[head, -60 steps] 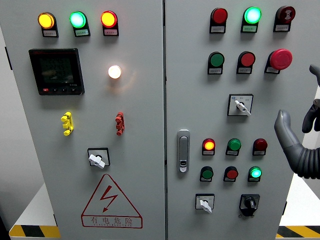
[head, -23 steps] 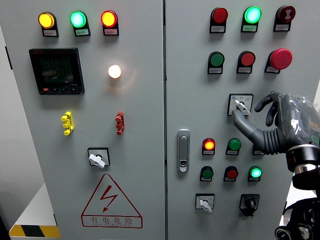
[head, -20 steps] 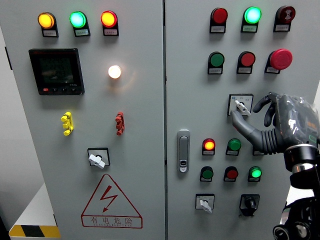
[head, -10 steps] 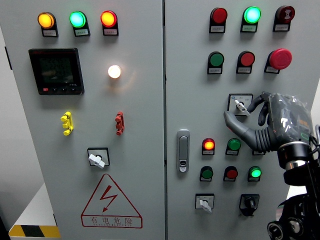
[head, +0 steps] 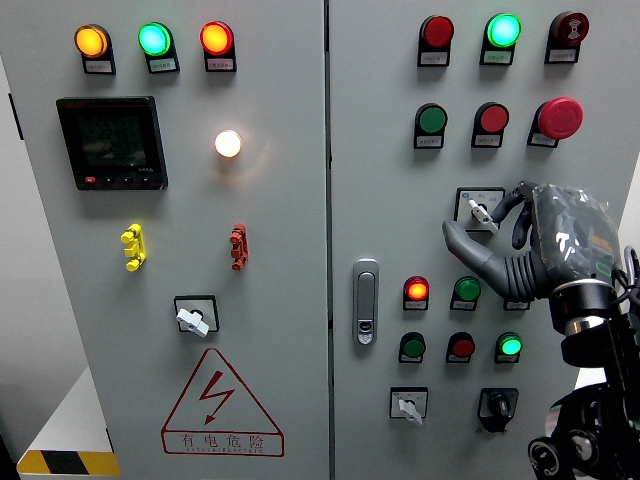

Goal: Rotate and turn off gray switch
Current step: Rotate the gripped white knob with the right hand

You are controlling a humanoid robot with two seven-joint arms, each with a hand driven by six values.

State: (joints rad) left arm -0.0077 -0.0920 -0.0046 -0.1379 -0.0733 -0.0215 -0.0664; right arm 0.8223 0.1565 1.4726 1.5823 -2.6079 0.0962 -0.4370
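Note:
The gray rotary switch (head: 481, 212) sits in its black square frame on the right door of the cabinet, its white-gray knob pointing down to the right. My right hand (head: 486, 222), dark and ribbed, comes up from the lower right and hovers at the switch. Its thumb (head: 458, 238) stretches out below and left of the knob, and the curled index finger (head: 514, 203) stands at the frame's right edge. The knob still shows between them, with no finger closed on it. My left hand is out of view.
Similar gray switches sit on the left door (head: 193, 318) and low on the right door (head: 406, 405), beside a black knob (head: 497, 403). Lit lamps and buttons surround the switch, with a red mushroom button (head: 560, 117) above it. A metal door handle (head: 366, 300) lies to the left.
My right hand came in from the right edge, moved left to the gray switch and has since slid a little left, so thumb and index now stand on either side of the knob.

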